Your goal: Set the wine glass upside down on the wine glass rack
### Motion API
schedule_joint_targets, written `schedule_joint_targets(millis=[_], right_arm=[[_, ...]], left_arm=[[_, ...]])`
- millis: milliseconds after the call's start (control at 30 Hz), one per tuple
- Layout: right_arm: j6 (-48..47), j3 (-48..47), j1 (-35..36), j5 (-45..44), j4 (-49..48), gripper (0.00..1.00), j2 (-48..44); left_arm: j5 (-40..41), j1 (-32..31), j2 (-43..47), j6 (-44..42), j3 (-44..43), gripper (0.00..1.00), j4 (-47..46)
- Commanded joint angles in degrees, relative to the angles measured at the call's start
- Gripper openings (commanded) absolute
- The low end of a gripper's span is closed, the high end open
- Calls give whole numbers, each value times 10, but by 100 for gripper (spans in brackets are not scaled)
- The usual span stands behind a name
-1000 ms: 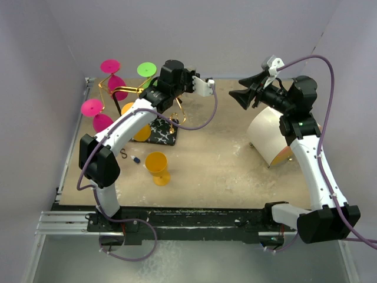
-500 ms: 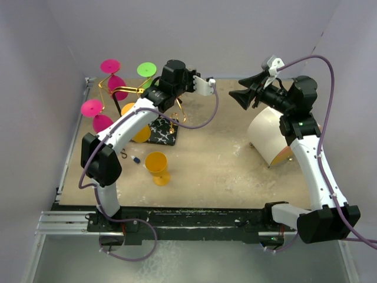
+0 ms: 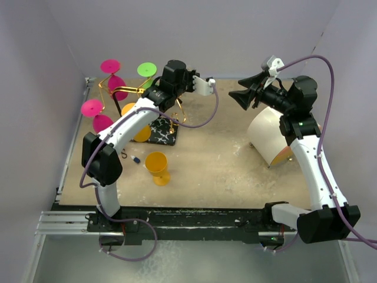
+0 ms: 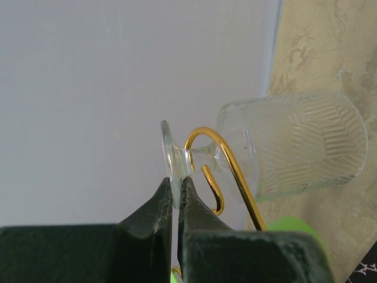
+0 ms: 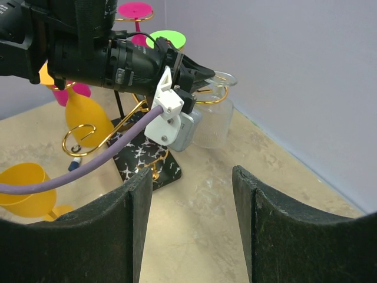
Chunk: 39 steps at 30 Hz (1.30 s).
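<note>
Watching the back edge, I am seeing the purple wall close behind the clear ribbed wine glass, with open desk lying toward the middle. My left gripper is clenching the glass's foot, the stem crossing a hooked arm of the gold wire rack. My right gripper is hanging released, touching nothing. From above, the left wrist is hiding most of the glass.
</note>
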State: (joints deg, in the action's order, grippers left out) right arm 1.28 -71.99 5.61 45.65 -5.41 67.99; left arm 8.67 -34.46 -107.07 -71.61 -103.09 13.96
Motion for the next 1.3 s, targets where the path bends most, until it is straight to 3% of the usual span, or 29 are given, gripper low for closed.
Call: schedule_joint_targets(millis=[0,1267], right_arm=[[-3,-3,-2,12,-16,59,-2],[-1,1,-2,15,-20,59,-3]], left_arm=[[21,4,10,-11,-46,0,-54],[19,7,84,1,33,0,-23]])
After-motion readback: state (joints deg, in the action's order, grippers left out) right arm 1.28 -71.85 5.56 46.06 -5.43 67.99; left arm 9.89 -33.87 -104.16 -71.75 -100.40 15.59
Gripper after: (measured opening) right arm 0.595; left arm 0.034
